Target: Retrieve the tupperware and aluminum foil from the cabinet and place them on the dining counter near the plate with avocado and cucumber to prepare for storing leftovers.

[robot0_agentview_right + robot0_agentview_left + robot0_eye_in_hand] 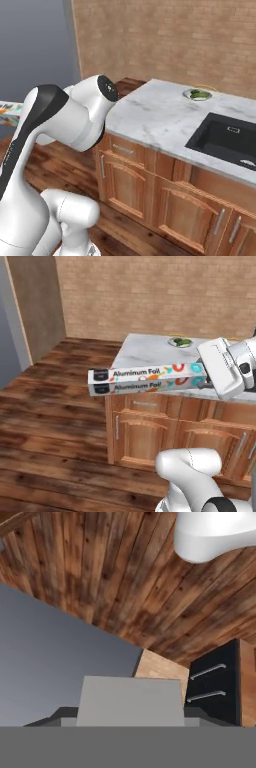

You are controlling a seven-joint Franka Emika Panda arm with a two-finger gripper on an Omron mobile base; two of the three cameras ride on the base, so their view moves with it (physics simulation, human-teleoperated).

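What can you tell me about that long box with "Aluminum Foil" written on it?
The aluminum foil is a long, slim white-grey carton, cardboard by its look, with a black patch at its left end and red-orange and teal marks at its right. It lies nearly level in mid-air, in front of the dining counter's corner and above the wooden floor. The pincer holds its right end; nothing else touches it.

Dark plank wood floor [55, 421] spreads before the tan brick wall [150, 296]; a grey wall panel [35, 45] stands left of that brick; a black drawer unit [215, 682] sits on the floor
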